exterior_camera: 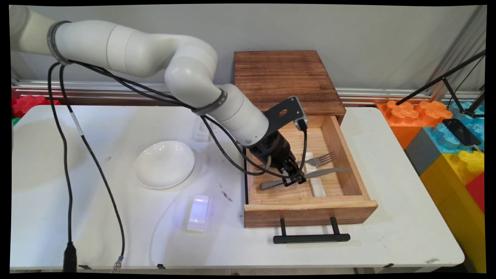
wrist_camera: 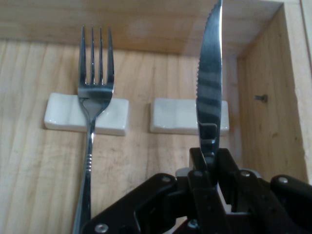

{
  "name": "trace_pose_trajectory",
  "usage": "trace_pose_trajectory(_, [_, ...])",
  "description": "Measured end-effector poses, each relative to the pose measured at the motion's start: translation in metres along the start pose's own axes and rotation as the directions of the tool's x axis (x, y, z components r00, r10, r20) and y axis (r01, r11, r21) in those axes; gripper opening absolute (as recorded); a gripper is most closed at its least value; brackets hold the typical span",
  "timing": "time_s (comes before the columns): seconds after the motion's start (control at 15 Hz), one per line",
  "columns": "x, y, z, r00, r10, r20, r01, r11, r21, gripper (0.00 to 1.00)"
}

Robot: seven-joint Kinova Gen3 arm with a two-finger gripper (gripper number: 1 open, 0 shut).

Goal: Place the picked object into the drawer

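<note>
A: Although the fork (wrist_camera: 92, 107) lies free in the drawer (exterior_camera: 310, 211), the knife (wrist_camera: 210, 87) is the item in hand. Entry one: gripper (exterior_camera: 293, 179), black, two fingers, closed tight on the knife where handle meets blade.

B: Position of the knife?

A: Inside the open drawer, towards its front, the blade passing over a white rest (wrist_camera: 187, 116) and pointing at the drawer's right wall. From the hand view it sits flat side up between the fingers; whether it touches the rest I cannot tell.

B: Handling notes?

A: Judged only: steel, stiff, light, smooth enough to slip or swivel in a narrow pinch. Serrated along one edge, so the handle or the neck is the place to take it, not the blade. Not fragile.

B: Entry two?

A: Fork, steel, tines towards the drawer's right wall, neck on a second white rest (wrist_camera: 87, 115), parallel to the knife and apart from it.

B: Outside the drawer?

A: Drawer pulled out of a dark wooden cabinet (exterior_camera: 285, 75) at the table's (exterior_camera: 407, 217) far edge, black handle (exterior_camera: 311, 237) towards the near edge. White plate (exterior_camera: 164, 164) left of the drawer, mid-table. Small white block (exterior_camera: 198, 212) nearer the near edge, between plate and drawer.
</note>
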Motion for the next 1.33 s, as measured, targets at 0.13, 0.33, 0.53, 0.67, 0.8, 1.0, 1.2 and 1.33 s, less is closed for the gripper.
trace_pose_trajectory(0.13, [-0.004,-0.001,0.005,1.000,0.004,0.004,-0.004,1.000,-0.001,0.00])
trace_pose_trajectory(0.33, [-0.011,-0.002,0.013,1.000,0.013,0.011,-0.013,1.000,-0.007,0.00])
trace_pose_trajectory(0.53, [-0.017,-0.004,0.020,1.000,0.020,0.014,-0.019,1.000,-0.012,0.00])
trace_pose_trajectory(0.67, [-0.020,-0.005,0.024,1.000,0.022,0.015,-0.022,1.000,-0.016,0.00])
trace_pose_trajectory(0.8, [-0.022,-0.006,0.029,1.000,0.025,0.015,-0.025,0.999,-0.023,0.00])
trace_pose_trajectory(1.0, [-0.025,-0.008,0.036,1.000,0.029,0.012,-0.029,0.999,-0.033,0.00])
trace_pose_trajectory(1.2, [-0.025,-0.010,0.040,0.999,0.042,0.005,-0.042,0.998,-0.044,1.00])
trace_pose_trajectory(1.33, [-0.024,-0.011,0.040,0.999,0.049,0.003,-0.048,0.998,-0.051,1.00])
